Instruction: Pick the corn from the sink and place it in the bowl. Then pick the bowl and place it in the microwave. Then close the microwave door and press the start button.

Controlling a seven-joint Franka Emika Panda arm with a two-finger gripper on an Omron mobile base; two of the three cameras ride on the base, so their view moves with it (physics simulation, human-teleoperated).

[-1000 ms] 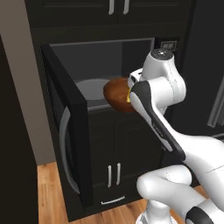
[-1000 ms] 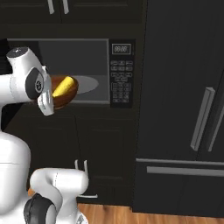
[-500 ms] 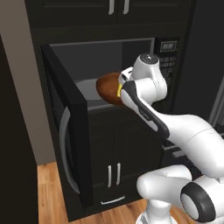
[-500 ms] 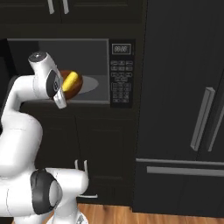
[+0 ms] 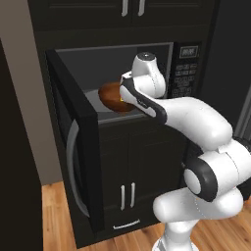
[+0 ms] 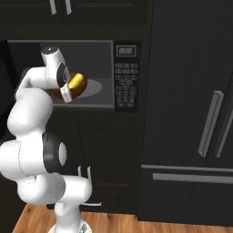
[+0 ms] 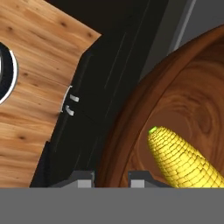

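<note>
Inside the open microwave (image 5: 162, 54), just above its grey floor, the bowl (image 5: 113, 96) hangs tilted with the corn (image 7: 183, 162) lying in it. Narrowly set, the fingers (image 7: 144, 178) clamp the bowl's rim. At the left, the microwave door (image 5: 76, 147) stands swung wide open.

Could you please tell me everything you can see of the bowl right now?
The bowl is round, shallow and glossy reddish-brown, with visible wood grain. The yellow corn lies inside it. The gripper is shut on its rim, holding it inside the open microwave cavity. Whether it touches the floor there cannot be told.
</note>
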